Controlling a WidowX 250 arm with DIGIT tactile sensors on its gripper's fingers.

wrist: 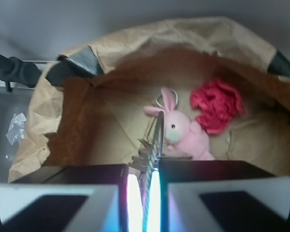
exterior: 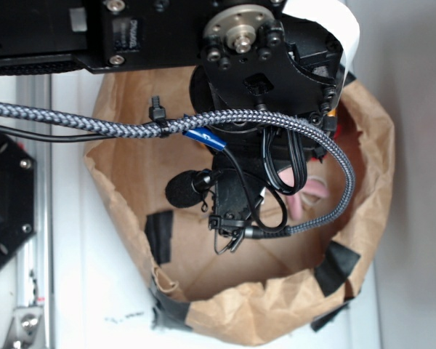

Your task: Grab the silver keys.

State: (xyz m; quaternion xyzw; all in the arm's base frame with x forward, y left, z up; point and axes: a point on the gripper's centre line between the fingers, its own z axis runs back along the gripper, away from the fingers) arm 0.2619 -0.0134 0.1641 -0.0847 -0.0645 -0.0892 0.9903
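— Where the silver keys (wrist: pixel 153 142) show in the wrist view, what has them?

— The gripper (wrist: pixel 144 186) has them. Its two fingers (wrist: pixel 72 193) are drawn together on the bunch, with only a thin bright slit between the pads, and the key blades stick up edge-on out of that slit. A key ring (wrist: pixel 160 100) shows higher up, by the ear of the pink plush bunny (wrist: pixel 183 130).

— So the keys are inside the bag?

— Yes, within the brown paper bag (wrist: pixel 111 53), in front of the bunny, which lies on the bag's floor. A red paper ball (wrist: pixel 217 106) sits just beside the bunny, touching it on its right as pictured.

— And how is the arm posed?

— In the exterior view the arm (exterior: pixel 261 58) reaches straight down into the open mouth of the bag (exterior: pixel 240 313), its wrist block covering most of the interior. A braided grey cable (exterior: pixel 131 127) loops across it, and thin black wires hang below. The keys themselves cannot be seen from there; only a bit of pink (exterior: pixel 309 190) shows past the arm.

— What holds the bag open?

— Its rim is rolled down, with black tape (exterior: pixel 336 265) patches along it.
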